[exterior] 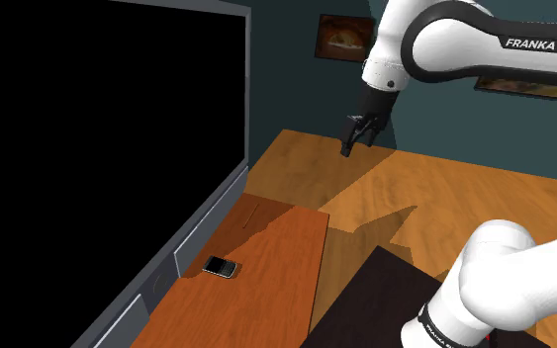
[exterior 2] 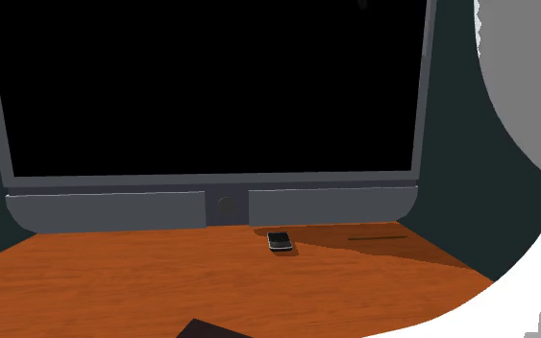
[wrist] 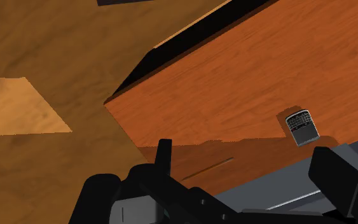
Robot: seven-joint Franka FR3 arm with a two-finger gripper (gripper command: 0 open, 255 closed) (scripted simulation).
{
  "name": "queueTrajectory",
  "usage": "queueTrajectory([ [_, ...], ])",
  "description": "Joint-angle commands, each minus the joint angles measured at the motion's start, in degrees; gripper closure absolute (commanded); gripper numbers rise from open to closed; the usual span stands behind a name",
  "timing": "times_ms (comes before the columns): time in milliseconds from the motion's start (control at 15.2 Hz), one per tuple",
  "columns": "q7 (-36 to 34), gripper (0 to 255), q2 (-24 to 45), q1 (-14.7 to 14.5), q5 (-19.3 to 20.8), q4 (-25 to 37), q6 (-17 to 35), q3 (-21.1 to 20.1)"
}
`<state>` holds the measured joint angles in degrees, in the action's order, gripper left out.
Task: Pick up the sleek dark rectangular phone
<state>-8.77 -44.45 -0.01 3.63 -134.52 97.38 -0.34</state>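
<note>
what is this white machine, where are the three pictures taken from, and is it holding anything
It is a white robot arm with dark joints, ending in a black two-finger gripper. The shoulder view looks down from beside the arm's base. The second exterior view looks across a reddish-brown wooden table at a big black screen in a grey frame. The wrist view comes from a camera on the hand, looking past its fingers. A small dark rectangular phone lies flat on the table near the screen's base. The gripper is open, up in the air away from the phone, holding nothing.
</note>
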Motion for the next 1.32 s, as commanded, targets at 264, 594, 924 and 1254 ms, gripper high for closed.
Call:
queueTrajectory([
  [264, -0.3, 0, 4.7, -1.2, -0.8, -3.0, 6.9, -0.9],
  [594, -0.6, 0, 11.9, -2.6, -1.8, -5.2, 15.6, -2.2],
  [924, -0.8, 0, 20.6, -3.9, -2.4, -5.6, 23.9, -3.6],
  [1254, -1.2, 0, 30.4, -5.0, -2.6, -4.4, 31.5, -5.1],
])
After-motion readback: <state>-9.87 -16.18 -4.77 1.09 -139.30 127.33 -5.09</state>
